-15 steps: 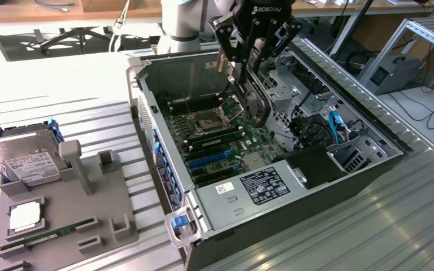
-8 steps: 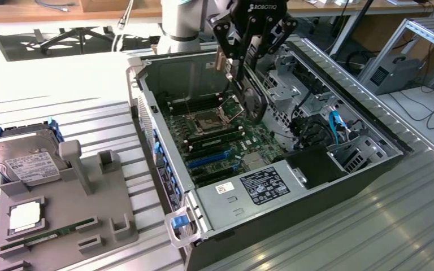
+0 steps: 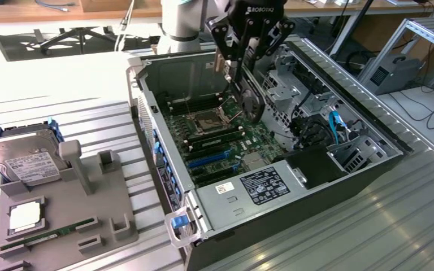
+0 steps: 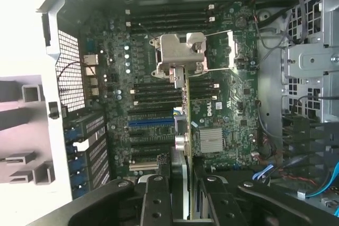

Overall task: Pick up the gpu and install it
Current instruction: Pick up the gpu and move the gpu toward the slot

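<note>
- The black gripper (image 4: pixel 183 197) pinches the gpu (image 4: pixel 183 125), a long thin dark circuit card, edge-on.
- The gpu hangs inside the open grey computer case (image 3: pixel 178 73), over the green motherboard (image 4: pixel 228 115) and its blue slots (image 4: pixel 151 121).
- Risk: if tilted, it could miss its slot and jam.

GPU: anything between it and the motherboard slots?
Nothing visible. The gpu, held in the jaws, hangs inside the open case above the motherboard; the blue slot lies bare, no cable across it.

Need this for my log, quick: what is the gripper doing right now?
Gripper: jaws closed on the gpu, which hangs edge-down over the motherboard.
</note>
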